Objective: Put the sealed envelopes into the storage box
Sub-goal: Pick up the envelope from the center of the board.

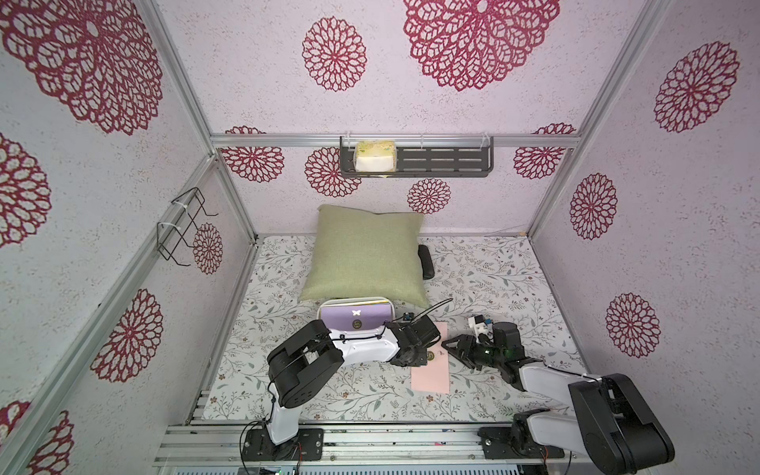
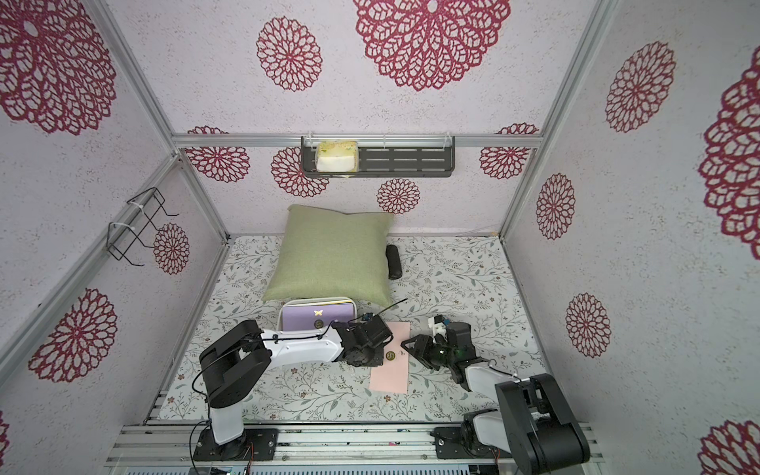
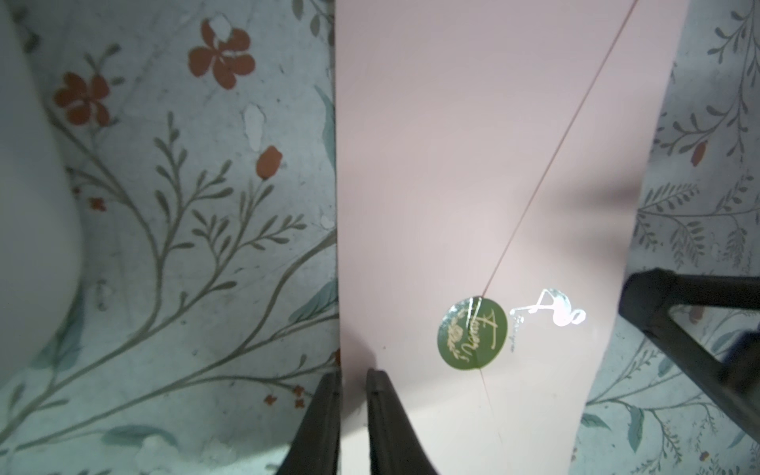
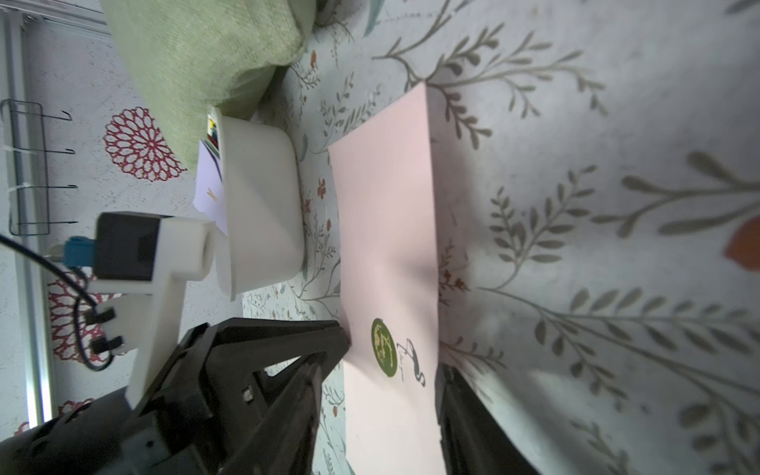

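A pink envelope (image 1: 432, 372) is laid flat on the bench (image 1: 514, 279), sealed face up, with a round green seal (image 3: 471, 333) lettered in gold. It is the only envelope seen outside the storage box (image 4: 263, 214). The box is set just in front of a green cushion (image 1: 366, 255), near the pink envelope. A lilac envelope (image 1: 341, 318) lies uppermost in it.

The left end effector (image 3: 353, 374) is placed astride one long edge of the pink envelope with its jaws drawn narrow, one finger over the paper and one over the bench. The paper is not yet clamped. The right end effector (image 1: 449, 346) is held part open with nothing in it. One finger (image 3: 641, 300) is set at the opposite long edge, probably as a stop so that the thin sheet is not pushed away while its edge is pinched up.

The bench is covered with a smooth leaf-and-flower print, scuffed in places, from which flat paper is judged hard to lift. The cell is walled in pale paper with crimson rosettes on aluminium framing. A dark slotted shelf (image 1: 444, 160) is hung on the back wall and a wire rack (image 1: 181, 226) on a side wall.
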You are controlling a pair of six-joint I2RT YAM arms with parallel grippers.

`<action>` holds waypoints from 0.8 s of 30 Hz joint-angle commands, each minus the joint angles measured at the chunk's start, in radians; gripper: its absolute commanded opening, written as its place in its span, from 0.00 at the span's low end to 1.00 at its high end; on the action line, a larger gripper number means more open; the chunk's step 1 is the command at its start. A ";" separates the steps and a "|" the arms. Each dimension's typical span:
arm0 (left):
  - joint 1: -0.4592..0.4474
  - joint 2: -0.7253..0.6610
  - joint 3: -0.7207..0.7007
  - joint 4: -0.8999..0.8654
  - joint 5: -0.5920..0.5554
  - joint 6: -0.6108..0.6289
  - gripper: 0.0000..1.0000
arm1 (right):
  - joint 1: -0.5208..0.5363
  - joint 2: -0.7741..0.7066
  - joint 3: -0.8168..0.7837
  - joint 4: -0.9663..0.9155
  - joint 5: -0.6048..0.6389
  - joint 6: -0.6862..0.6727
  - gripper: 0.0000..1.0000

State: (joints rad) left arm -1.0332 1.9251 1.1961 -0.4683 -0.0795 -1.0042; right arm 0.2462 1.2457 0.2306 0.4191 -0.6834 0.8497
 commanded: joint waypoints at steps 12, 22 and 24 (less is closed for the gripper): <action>0.002 0.029 -0.009 0.031 0.028 -0.004 0.18 | 0.008 -0.002 0.005 0.012 -0.129 -0.033 0.41; 0.002 0.029 -0.010 0.041 0.035 -0.002 0.18 | 0.014 0.026 0.046 -0.166 -0.010 -0.329 0.37; 0.002 0.029 -0.007 0.041 0.037 -0.001 0.18 | 0.019 0.023 0.044 -0.153 -0.021 -0.337 0.37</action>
State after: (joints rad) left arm -1.0313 1.9251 1.1961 -0.4656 -0.0788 -1.0042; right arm 0.2451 1.2682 0.2680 0.2943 -0.6781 0.5915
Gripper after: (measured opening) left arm 0.184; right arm 0.372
